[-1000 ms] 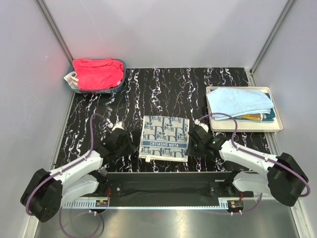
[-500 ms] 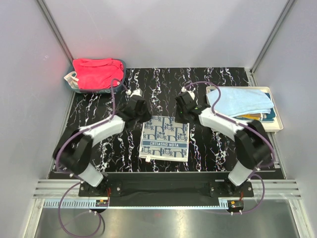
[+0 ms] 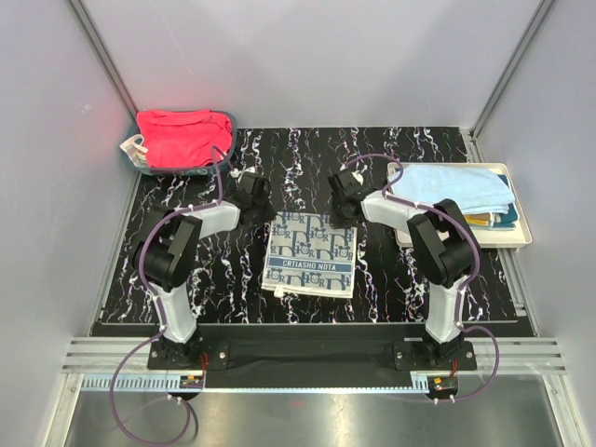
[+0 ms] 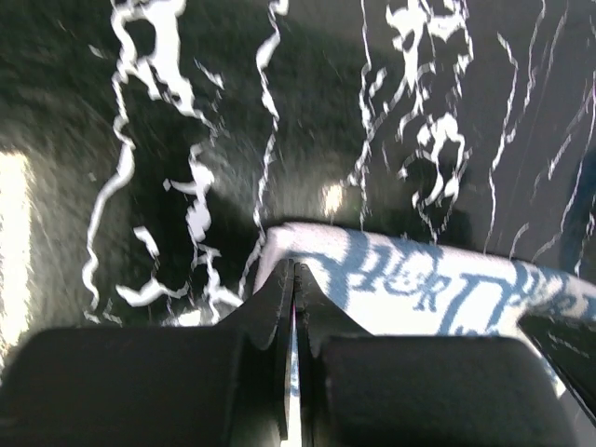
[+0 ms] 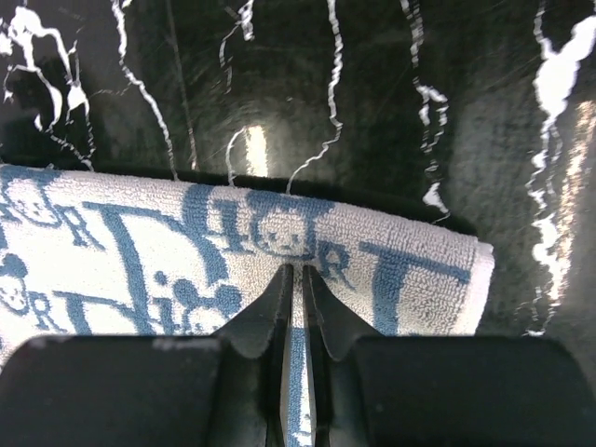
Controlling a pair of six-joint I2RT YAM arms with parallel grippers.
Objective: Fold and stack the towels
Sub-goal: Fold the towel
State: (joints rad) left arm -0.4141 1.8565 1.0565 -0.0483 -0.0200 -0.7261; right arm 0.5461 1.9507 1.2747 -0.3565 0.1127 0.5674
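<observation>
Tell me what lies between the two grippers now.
Only the printed towel: its far edge runs from the left gripper to the right gripper, seen in the top view.

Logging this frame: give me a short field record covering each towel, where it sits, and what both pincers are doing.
printed towel: flat on the table, centre
left pincer: shut on printed towel, at its far left corner
right pincer: shut on printed towel, far edge near the right corner
red-pink towel: heaped in teal bin, far left
light blue towel: top of the stack on cream tray, right side
</observation>
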